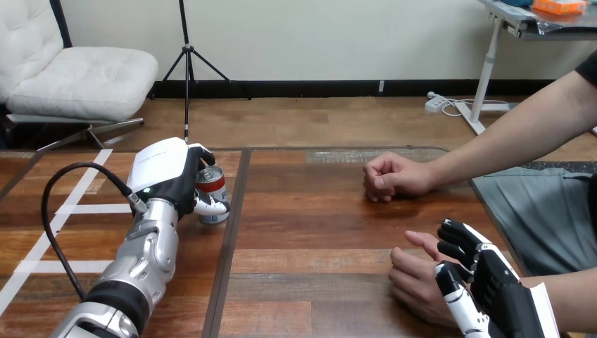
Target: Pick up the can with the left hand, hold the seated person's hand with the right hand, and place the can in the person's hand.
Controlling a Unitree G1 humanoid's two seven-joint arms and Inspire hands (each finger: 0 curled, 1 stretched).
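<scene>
One can (210,183) stands on the table (317,232), your left hand (166,174) curled round it. Your right hand (494,283) is held up in the air, overlapping the person's nearer hand (415,280) only in the view; it does not grip that hand.

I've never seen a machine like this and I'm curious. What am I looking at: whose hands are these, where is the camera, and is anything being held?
This is a humanoid robot seen through its own eyes: the camera sits on its head and looks down over a wooden table. The silver arm coming in at the left ends in the robot's left hand, black with a white shell. Its fingers and thumb are curled round a can, which seems to stand on the table. At the bottom right is the robot's right hand, held up in the air, overlapping the person's nearer hand only in the view; it does not grip that hand. A person sits at the right side. The person's farther hand rests on the table as a loose fist, holding nothing visible.
</scene>
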